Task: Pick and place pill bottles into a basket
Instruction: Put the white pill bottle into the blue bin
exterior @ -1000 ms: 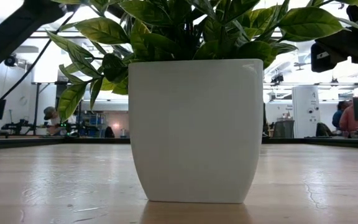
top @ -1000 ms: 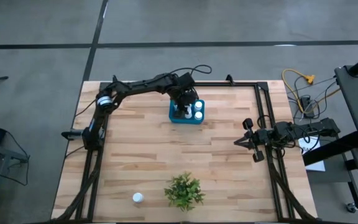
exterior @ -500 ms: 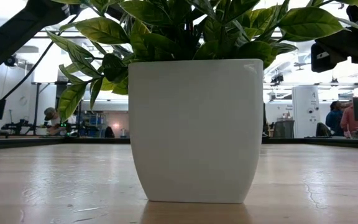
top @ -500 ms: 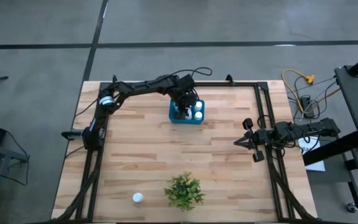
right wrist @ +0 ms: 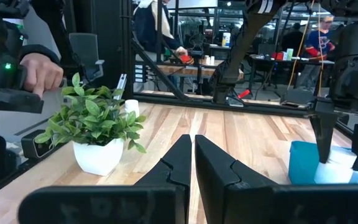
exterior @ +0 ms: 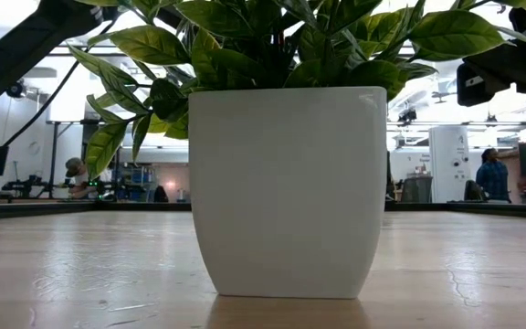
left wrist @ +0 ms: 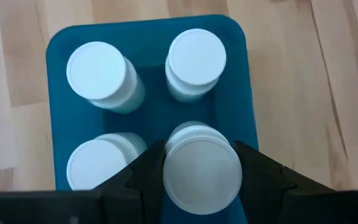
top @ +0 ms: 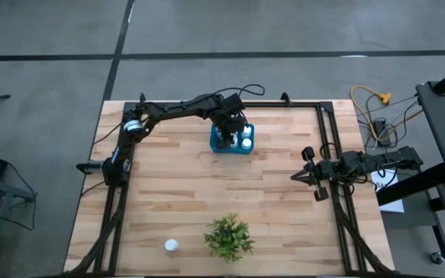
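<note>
White pill bottles (left wrist: 202,175): one clamped by left gripper (left wrist: 201,177) (three already in basket (left wrist: 244,106)), one outside.

Potted plant (top: 229,237) on wooden table (top: 168,201)

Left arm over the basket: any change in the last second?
Barely. The left gripper still holds a pill bottle above the basket, the arm shifting only slightly. The right gripper stays shut at the table's right edge. The lone bottle and plant are unmoved.
</note>
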